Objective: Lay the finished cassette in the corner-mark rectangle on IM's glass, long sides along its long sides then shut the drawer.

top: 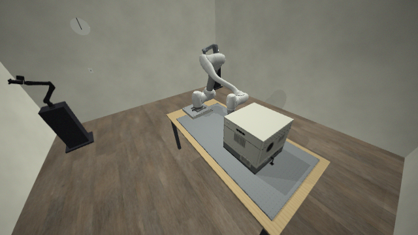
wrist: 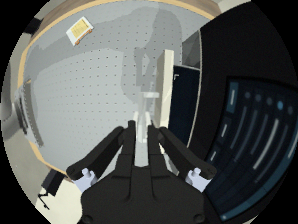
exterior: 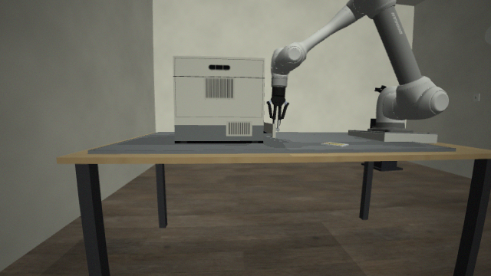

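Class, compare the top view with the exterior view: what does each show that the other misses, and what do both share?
Only top: the imager's cream lid, a round port on its side, a black floor stand. Only exterior: the shut black claw low by the imager's drawer end, and the flat yellowish cassette on the grey deck. Both: the white arm, the vented cream box imager, the wood-edged table.

One robot arm (top: 217, 76), one gripper (exterior: 278, 123). One imager box (top: 257, 135), two vent grilles on its side (exterior: 219, 88). One yellow cassette (exterior: 334, 144) on deck. One table (exterior: 192, 156), four dark legs. One grey mat (top: 277, 183). Two black camera stands (top: 65, 125) on floor.
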{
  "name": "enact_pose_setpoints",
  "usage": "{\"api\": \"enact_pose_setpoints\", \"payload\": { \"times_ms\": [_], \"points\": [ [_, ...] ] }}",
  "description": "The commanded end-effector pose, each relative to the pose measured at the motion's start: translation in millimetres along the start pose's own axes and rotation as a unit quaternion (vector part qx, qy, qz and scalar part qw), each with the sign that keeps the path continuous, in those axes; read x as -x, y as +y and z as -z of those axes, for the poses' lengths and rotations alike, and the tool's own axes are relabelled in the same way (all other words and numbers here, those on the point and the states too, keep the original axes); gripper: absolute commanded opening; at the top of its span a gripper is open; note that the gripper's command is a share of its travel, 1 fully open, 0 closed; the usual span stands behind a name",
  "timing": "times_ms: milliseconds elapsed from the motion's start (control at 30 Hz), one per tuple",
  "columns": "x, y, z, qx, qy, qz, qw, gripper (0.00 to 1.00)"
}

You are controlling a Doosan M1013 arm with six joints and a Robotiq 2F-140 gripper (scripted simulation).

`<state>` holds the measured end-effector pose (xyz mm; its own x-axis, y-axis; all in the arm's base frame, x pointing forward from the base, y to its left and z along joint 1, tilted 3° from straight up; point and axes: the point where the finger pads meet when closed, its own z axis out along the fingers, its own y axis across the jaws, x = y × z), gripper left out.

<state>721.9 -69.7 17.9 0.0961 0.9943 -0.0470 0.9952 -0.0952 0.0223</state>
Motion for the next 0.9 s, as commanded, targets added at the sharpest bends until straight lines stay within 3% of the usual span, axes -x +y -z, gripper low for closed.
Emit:
{"api": "enact_pose_setpoints", "payload": {
  "times_ms": [0, 867],
  "points": [
    [0.0, -3.6, 0.1, 0.0, 0.0, 0.0, 1.0, 0.1],
    [0.0, -35.6, 1.5, 0.0, 0.0, 0.0, 1.0, 0.1]
  ]
}}
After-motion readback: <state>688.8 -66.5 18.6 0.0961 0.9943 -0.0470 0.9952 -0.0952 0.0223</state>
